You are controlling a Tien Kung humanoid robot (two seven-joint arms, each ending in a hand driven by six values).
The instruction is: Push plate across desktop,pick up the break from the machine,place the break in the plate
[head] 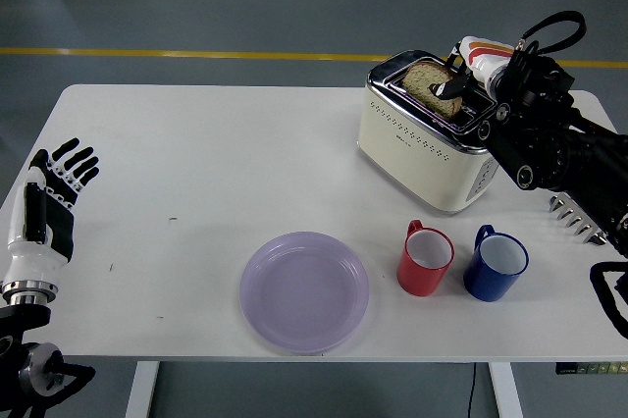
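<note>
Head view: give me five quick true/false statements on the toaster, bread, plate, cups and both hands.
1. The bread stands in the toaster. True.
2. The plate holds a slice. False: it holds nothing.
3. The red cup is left of the blue cup. True.
4. The left hand is over the toaster. False: it rests open at the table's left edge.
5. The right hand is at the bread on top of the toaster. True.

Bright, even overhead light, sharp focus throughout, soft faint shadows under the plate [304, 291] and cups [425, 259], mild glare on the toaster [427, 148] chrome, white table [196, 163] near overexposed.
</note>
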